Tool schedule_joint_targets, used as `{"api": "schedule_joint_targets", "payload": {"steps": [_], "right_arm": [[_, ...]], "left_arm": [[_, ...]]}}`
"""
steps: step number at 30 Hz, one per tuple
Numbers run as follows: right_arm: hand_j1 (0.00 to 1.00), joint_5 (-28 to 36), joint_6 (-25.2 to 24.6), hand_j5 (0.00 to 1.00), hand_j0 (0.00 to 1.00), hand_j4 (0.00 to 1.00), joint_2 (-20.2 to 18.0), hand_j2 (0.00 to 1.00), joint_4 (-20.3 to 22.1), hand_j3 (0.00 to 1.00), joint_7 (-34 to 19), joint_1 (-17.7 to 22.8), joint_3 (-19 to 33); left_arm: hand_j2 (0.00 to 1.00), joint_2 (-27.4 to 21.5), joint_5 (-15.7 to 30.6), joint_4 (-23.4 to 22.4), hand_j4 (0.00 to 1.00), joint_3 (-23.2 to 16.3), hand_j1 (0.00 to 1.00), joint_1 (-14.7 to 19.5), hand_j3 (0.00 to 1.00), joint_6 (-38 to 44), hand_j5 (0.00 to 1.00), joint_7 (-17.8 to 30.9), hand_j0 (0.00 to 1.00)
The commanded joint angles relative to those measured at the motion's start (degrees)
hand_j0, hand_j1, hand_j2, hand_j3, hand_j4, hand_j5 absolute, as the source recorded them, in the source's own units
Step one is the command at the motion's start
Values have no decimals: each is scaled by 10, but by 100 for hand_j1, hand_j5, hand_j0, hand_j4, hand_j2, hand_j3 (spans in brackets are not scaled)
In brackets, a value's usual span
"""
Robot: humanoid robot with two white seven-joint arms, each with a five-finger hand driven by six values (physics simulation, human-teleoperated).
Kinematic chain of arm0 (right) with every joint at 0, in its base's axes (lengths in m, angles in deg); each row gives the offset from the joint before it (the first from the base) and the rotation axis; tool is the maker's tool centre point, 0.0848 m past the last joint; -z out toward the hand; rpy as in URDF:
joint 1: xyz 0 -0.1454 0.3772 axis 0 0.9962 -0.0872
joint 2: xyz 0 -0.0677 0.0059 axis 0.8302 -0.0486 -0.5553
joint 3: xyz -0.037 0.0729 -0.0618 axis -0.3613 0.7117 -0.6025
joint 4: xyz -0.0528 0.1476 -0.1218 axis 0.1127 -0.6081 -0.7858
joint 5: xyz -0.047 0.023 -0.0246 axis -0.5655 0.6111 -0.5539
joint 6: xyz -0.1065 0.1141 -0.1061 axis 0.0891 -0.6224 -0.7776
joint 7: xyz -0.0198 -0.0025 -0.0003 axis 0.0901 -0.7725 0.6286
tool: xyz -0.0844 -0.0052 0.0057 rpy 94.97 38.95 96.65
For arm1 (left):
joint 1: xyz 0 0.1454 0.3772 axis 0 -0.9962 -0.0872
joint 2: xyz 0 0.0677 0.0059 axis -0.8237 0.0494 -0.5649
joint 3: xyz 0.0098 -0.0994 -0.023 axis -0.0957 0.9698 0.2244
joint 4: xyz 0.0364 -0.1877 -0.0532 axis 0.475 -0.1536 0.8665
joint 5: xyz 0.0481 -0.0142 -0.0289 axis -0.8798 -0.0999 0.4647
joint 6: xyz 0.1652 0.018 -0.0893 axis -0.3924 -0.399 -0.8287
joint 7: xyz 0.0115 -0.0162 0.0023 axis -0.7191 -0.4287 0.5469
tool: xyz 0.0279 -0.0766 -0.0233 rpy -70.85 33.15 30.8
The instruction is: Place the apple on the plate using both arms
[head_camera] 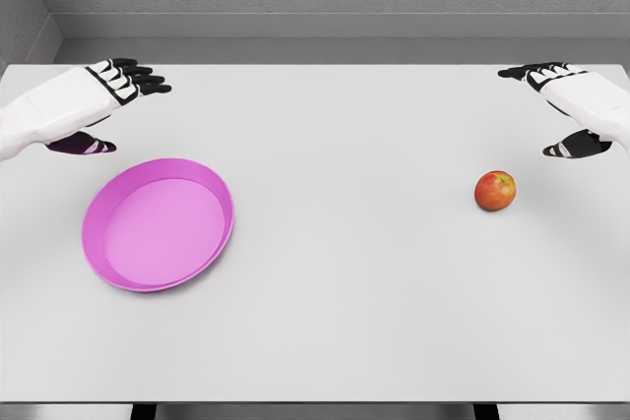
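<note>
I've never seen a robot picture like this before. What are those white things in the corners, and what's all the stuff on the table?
Those white things are a robot's two arms, and each ends in a hand with five fingers, like yours. The picture is drawn by a computer, not taken in a real room, and it looks out from a camera on the robot's head, so you see what the robot sees.

The left hand is at the upper left and the right hand is at the upper right. Both are open above the table and hold nothing.

On the gray table there are two things. A pink plate sits near the left hand, and nothing is on it. A red and yellow apple sits near the right hand, far from the plate. The robot's job is to put the apple on the plate, and that is not yet done.
</note>
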Motion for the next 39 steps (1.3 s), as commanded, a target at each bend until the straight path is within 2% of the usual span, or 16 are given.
{"api": "schedule_joint_targets", "payload": {"steps": [1, 4, 5, 7, 12, 20, 23, 26, 29, 34, 39], "right_arm": [[100, 0, 0, 100, 100, 100, -1, 100, 0, 100, -1, 0, 0], [100, 1, 0, 100, 100, 100, -4, 100, 1, 100, -1, 1, -2], [100, 2, -2, 100, 100, 100, -8, 100, 14, 100, -1, 2, -4], [100, 2, 1, 100, 100, 100, -10, 100, 15, 100, -76, 2, -7], [100, 2, 43, 100, 100, 100, -12, 100, 15, 100, -135, 3, -16], [100, 3, 43, 100, 100, 100, -9, 100, 11, 100, -135, 0, -59], [100, 3, 40, 100, 100, 100, -5, 100, -4, 100, -134, -4, -73], [100, 3, 9, 100, 100, 100, -3, 100, -10, 100, -134, -8, -78], [100, 2, 7, 100, 100, 100, 5, 100, -12, 100, -135, -27, -92], [100, 0, 7, 100, 100, 100, 37, 100, -54, 100, -136, -76, -140], [100, 0, 7, 100, 100, 100, 42, 100, -72, 100, -136, -82, -152]], "left_arm": [[100, -1, 4, 0, 100, 1, 100, 0, 100, 0, 100, 0, 100], [100, -1, 4, 1, 100, 1, 100, 0, 100, 0, 100, 0, 100], [100, -1, 4, 1, 100, 1, 100, 0, 100, 0, 100, 0, 100], [100, -1, 4, 1, 100, 1, 100, 0, 100, 0, 100, 0, 100], [100, -1, 4, 1, 100, 1, 100, 0, 100, 0, 100, 0, 100], [100, -1, 3, 2, 100, 1, 100, -3, 100, 0, 100, 1, 100], [100, -1, 3, 1, 100, 1, 100, -3, 100, 0, 100, 1, 100], [100, -1, 3, 1, 100, 1, 100, -3, 100, 0, 100, 1, 100], [100, -1, 2, 1, 100, 1, 100, -3, 100, 0, 100, 1, 100], [100, -1, 2, 1, 100, 1, 100, -3, 100, 0, 100, 1, 100], [100, -1, 2, 1, 100, 1, 100, -2, 100, 0, 100, 1, 100]]}}
